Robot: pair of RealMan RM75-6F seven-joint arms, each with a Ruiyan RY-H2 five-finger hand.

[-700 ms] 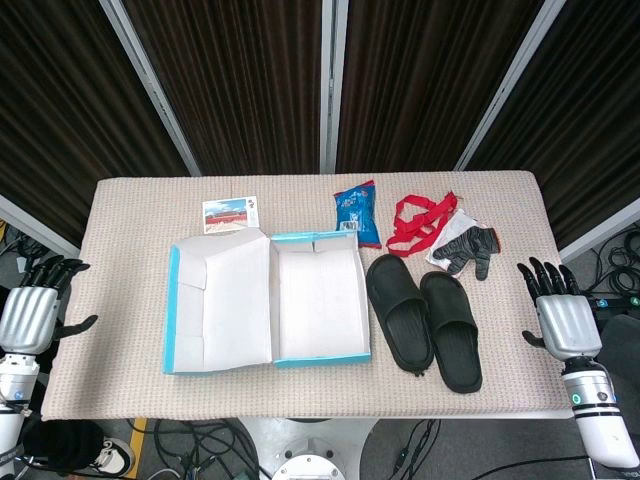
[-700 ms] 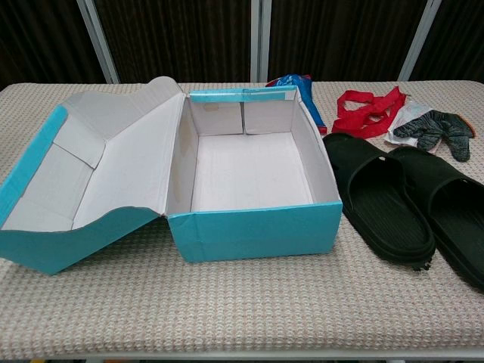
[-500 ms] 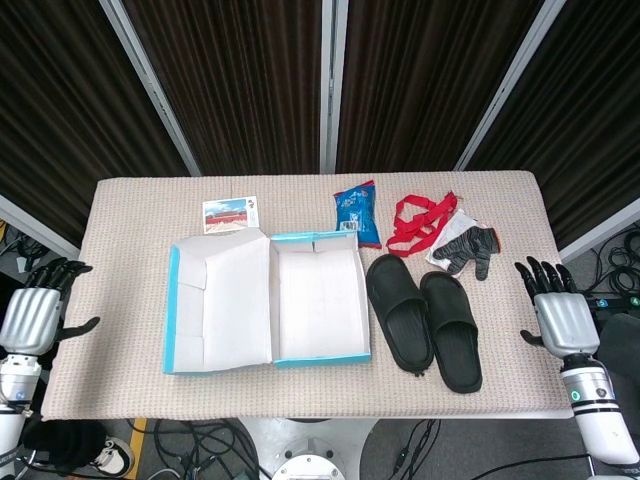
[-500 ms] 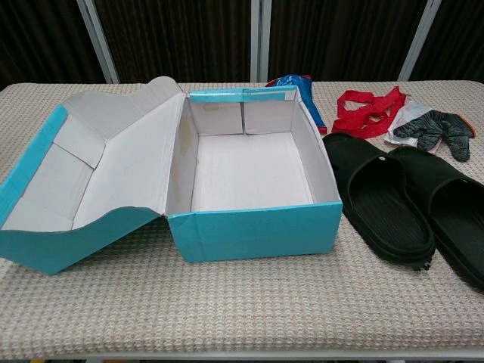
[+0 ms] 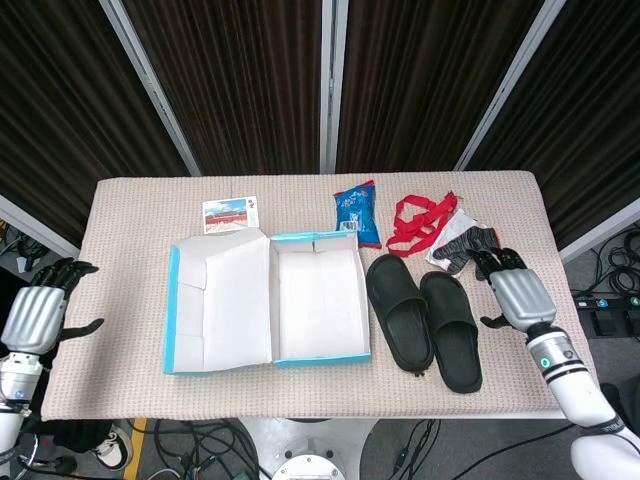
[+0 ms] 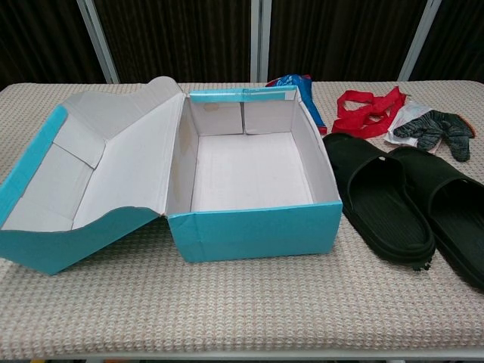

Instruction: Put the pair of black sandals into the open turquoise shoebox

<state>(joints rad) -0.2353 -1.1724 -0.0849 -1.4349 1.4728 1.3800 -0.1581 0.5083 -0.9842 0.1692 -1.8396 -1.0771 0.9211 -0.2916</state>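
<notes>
Dark pleated curtains hang behind a tabletop (image 5: 130, 385) covered in beige woven cloth. Nearest the front edge, the left robot hand (image 5: 35, 315) hovers just off the tabletop's left side, its dark fingers spread apart and holding nothing. On the opposite side the right robot hand (image 5: 512, 292) sits over the tabletop's right portion, fingers spread and empty, just beside the right sandal but touching neither it nor anything else that I can make out.

Between the two hands, the open turquoise cardboard shoebox (image 5: 318, 300) (image 6: 253, 227) rests with its white interior bare and its hinged lid (image 5: 215, 300) (image 6: 83, 181) laid flat to the left. Right next to the box's right wall lies the pair of black rubber slide sandals (image 5: 422, 320) (image 6: 401, 200), side by side, soles down, toes pointing toward the curtains.

Farther back, a grey-and-black patterned glove on a white wrapper (image 5: 462, 245) (image 6: 435, 127) lies just beyond the right hand's fingertips. Left of it sits a tangled red strap (image 5: 420, 220) (image 6: 370, 110), then a blue crinkled snack packet (image 5: 356, 212) (image 6: 299, 82) touching the box's far right corner, and a small printed postcard (image 5: 230, 214) behind the lid.
</notes>
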